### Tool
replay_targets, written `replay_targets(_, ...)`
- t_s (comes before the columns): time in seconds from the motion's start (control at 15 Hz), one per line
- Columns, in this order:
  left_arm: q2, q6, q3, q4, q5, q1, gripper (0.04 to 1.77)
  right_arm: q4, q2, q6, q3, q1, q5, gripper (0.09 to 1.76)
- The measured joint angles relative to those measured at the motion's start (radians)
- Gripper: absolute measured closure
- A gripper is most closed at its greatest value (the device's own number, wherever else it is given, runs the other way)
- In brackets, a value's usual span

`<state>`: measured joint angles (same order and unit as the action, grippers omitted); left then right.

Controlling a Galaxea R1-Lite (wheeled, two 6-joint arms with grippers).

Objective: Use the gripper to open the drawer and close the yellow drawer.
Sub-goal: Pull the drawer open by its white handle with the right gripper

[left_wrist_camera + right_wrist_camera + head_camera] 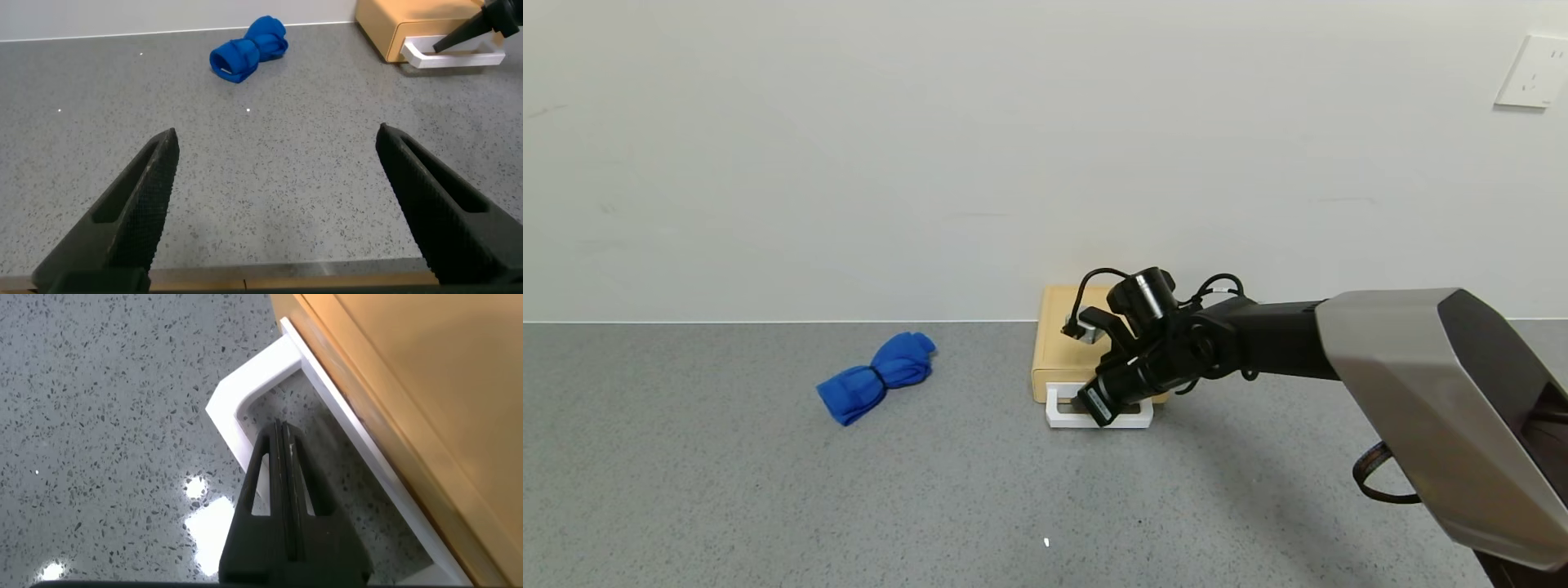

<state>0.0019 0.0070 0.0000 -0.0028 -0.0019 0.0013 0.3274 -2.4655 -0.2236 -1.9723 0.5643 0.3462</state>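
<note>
Right gripper (pixel 279 437) jaws (pressed together) sit inside the drawer (pixel 425 392) handle (pixel 245 396).

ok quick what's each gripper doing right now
Left gripper: open, holding nothing, over the bare counter.
Right gripper: shut, fingertips inside the drawer's white handle, not clamped on it.

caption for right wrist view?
Right gripper, shut, tips inside the drawer handle loop.
</note>
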Motion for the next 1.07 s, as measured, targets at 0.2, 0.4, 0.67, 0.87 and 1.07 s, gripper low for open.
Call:
replay_targets(0.2, 0.000, 0.002, 0.000, 0.000, 0.000, 0.000, 0.07, -0.017, -0.010, 0.001, -0.002, 0.000, -0.003, 1.73)
replay_targets(0.4, 0.000, 0.002, 0.000, 0.000, 0.000, 0.000, 0.07, -0.006, -0.020, 0.003, -0.006, 0.001, -0.011, 1.73)
replay_targets(0.67, 0.000, 0.002, 0.000, 0.000, 0.000, 0.000, 0.07, 0.017, -0.031, 0.011, -0.008, 0.008, -0.019, 1.73)
replay_targets(0.87, 0.000, 0.002, 0.000, 0.000, 0.000, 0.000, 0.07, 0.063, -0.029, 0.021, -0.008, 0.021, -0.025, 1.73)
replay_targets(1.07, 0.000, 0.002, 0.000, 0.000, 0.000, 0.000, 0.07, 0.140, -0.020, 0.066, -0.006, 0.034, -0.024, 1.73)
